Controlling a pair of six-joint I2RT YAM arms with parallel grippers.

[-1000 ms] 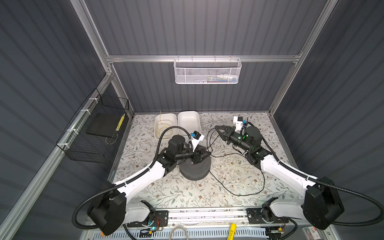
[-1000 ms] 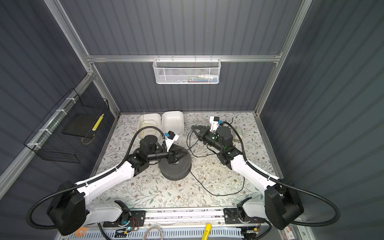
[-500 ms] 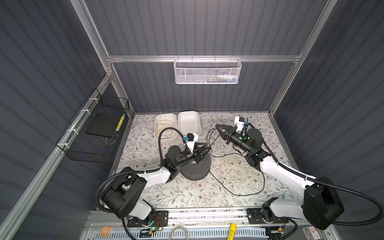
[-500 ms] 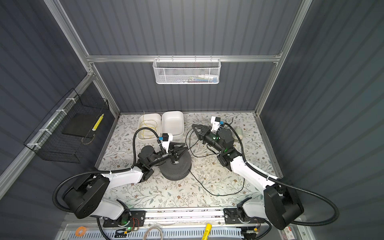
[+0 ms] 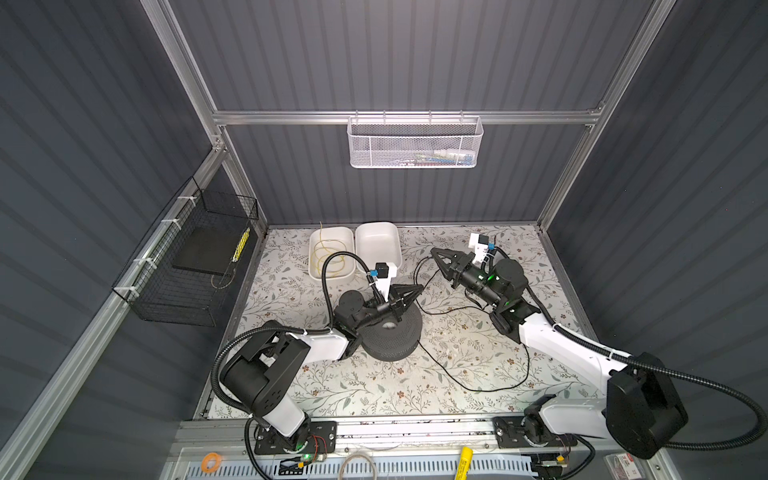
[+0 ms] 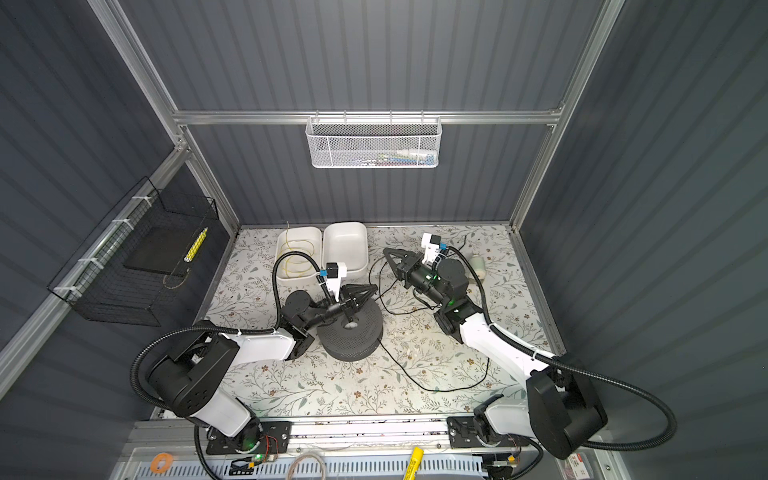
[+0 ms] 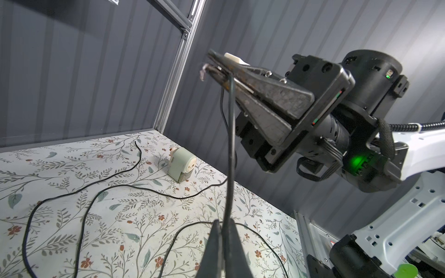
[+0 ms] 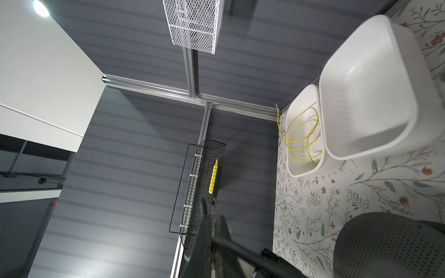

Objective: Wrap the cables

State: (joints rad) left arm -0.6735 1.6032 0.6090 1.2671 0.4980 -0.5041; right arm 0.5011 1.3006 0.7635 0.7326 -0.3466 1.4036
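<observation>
In both top views my left gripper (image 5: 420, 286) sits near the frame's centre, above the upper right edge of the dark perforated disc (image 5: 390, 336). Its jaws are pressed together on the cables (image 7: 232, 144): the left wrist view shows the thin black cord coming taut out of the closed tips. That strand runs straight up to the right gripper (image 7: 214, 69), which hangs in the air above the floral table (image 5: 374, 386) and pinches the same cord near its tip, jaws closed. In a top view the right gripper (image 6: 384, 250) is just up and right of the left gripper (image 6: 375, 286), the two tips near each other but apart. The rest of the cables (image 5: 478, 390) lies slack on the table, with loops under and between the two grippers and a long bend sweeping from the disc's right side out to the lower right of the frame. Up at centre stand two white bins (image 5: 378, 249) side by side, the left one holding a yellow wire coil (image 5: 328, 257). A small pale green device (image 7: 181, 166) stands on the table near one loose end of the cord.
</observation>
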